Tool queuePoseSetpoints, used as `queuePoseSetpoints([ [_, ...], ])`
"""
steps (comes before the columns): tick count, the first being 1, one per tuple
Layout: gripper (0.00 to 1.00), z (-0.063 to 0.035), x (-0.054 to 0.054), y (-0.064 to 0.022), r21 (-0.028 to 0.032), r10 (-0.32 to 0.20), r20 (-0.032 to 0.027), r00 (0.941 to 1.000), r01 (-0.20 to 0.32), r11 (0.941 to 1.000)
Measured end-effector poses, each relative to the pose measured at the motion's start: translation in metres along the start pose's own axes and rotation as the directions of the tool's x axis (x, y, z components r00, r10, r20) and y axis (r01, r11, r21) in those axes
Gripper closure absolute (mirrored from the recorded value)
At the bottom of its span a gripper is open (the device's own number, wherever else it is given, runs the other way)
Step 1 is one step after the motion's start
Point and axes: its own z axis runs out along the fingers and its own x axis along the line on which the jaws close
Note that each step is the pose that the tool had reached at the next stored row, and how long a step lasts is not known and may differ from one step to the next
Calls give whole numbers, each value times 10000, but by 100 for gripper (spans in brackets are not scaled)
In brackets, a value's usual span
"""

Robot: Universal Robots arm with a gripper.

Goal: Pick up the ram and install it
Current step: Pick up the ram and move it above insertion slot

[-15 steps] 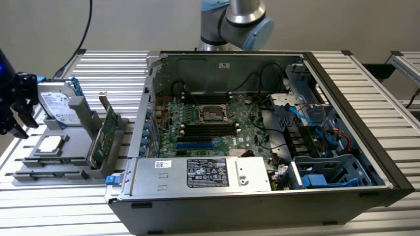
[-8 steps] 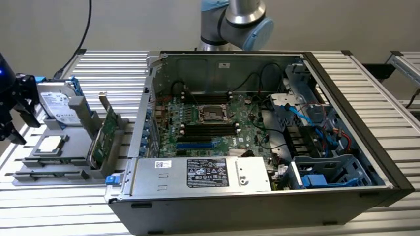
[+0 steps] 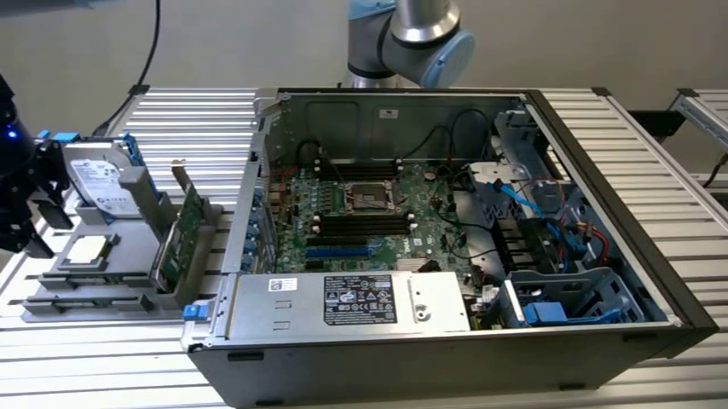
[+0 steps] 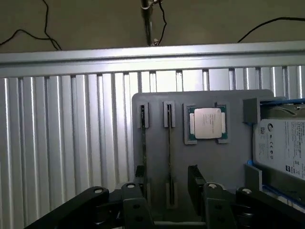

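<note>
Risks first. The hand (image 4: 167, 180) is spread, w/ fingers (image 4: 197, 183) either side of the ram (image 4: 169, 152) and nothing gripped. I can't tell if either pad touches it.

- Gaps look tight. A finger could snag the end clips of the grey holder (image 4: 228, 162) or the wall of the neighbouring slot (image 4: 143, 117) if the hand sits off-line.
- If it's not centred along the stick, closing would prob. tilt the ram and jam it in its slot.
- Pads look set to bear on the board faces, so a hard squeeze could stress the chips.
- The CPU (image 4: 206, 123) lies just beside, on the hard-drive (image 4: 281, 143) side. A skewed pull might knock it.

Ram position: on edge in the holder, in the second slot from the holder's edge farthest from the drive, w/ its thin edge facing the wrist cam. Its long axis runs parallel to the tabletop (image 4: 71, 143) ribs, from the hand end toward the tabletop's edge rail, and its flat faces face the fingers.
</note>
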Motion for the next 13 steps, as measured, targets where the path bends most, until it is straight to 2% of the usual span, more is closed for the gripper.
queuePoseSetpoints([
  [4, 52, 73, 28, 12, 0, -151, -5, 9999, 151, 9999],
  [13, 52, 243, 179, 69, 29, -157, 2, 9999, 157, 9999],
])
